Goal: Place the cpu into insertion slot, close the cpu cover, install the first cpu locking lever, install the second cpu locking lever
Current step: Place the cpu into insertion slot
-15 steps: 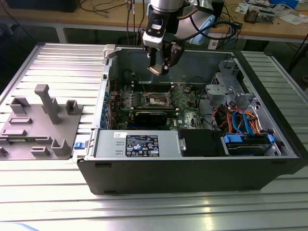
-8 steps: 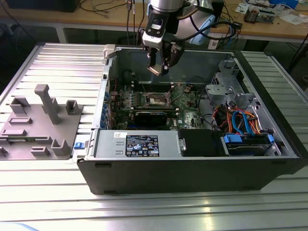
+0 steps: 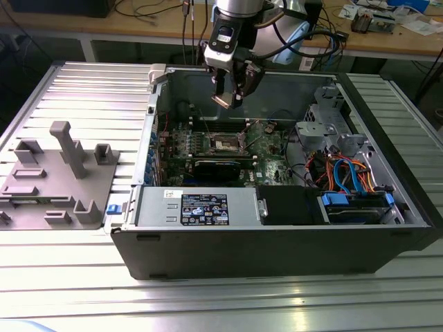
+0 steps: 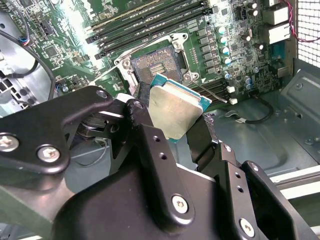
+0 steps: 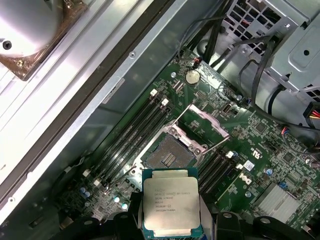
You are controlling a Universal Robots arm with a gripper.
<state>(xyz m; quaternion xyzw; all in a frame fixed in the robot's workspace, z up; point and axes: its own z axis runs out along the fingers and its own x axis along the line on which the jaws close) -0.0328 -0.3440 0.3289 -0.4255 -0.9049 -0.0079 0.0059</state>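
The end effector (image 3: 230, 95) pinches the cpu (image 5: 171, 200) by its edges above the uncovered insertion slot (image 5: 169, 156); I judge it must come down flat, with corners matched.

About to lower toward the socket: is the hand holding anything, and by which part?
Yes. The hand grips the chip by two opposite edges, one finger on each side, clear of the open socket.

cpu (image 5: 172, 201) clamped, clear of open insertion slot (image 5: 169, 154); cpu cover (image 5: 209, 120) raised
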